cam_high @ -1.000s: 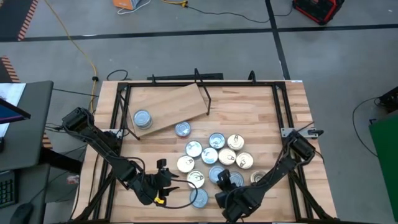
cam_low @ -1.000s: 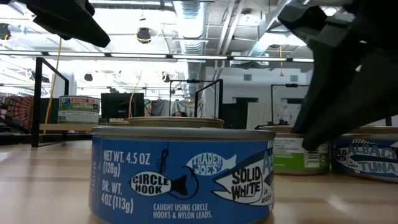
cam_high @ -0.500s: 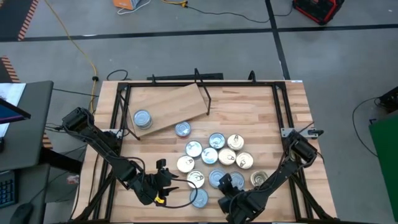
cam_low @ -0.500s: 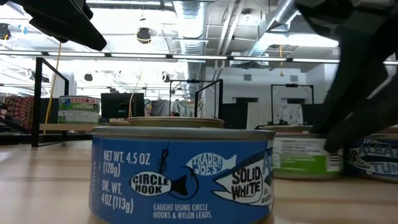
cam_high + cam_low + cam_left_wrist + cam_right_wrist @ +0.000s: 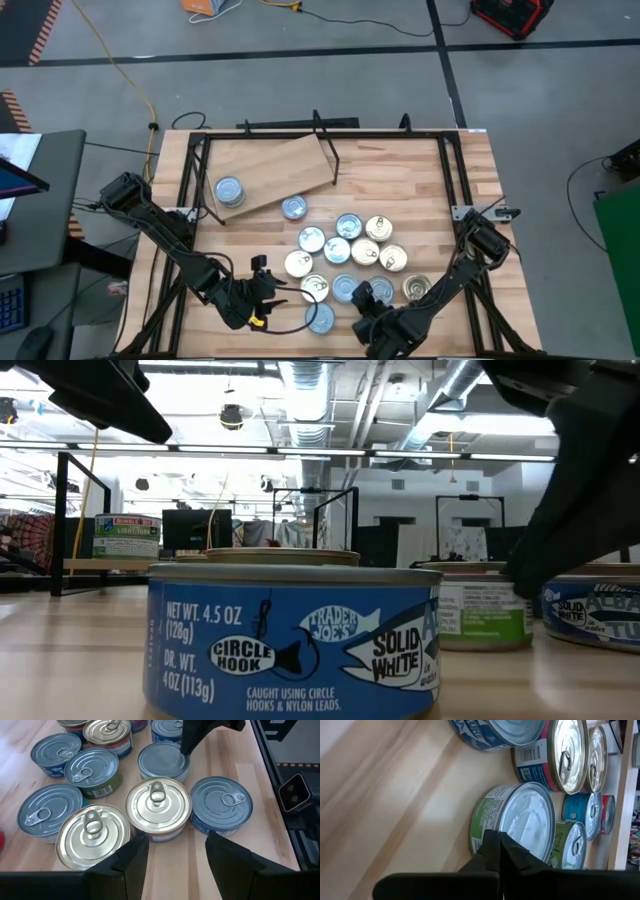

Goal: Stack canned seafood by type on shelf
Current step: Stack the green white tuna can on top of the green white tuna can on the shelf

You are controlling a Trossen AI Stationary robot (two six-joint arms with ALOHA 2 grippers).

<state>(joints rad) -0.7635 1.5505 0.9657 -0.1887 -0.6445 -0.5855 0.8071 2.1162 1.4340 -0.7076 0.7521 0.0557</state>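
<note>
The right gripper (image 5: 499,851), pinched shut and empty, presses a green-labelled tin (image 5: 517,822); it may shove it into neighbouring tins.

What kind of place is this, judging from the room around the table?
Probably a robotics lab or workshop in an industrial hall. The low view shows exposed ceiling ducts over an open room. The high view shows a bare concrete floor with a yellow cable, and the butcher-block table boxed in by a black metal frame.
</note>
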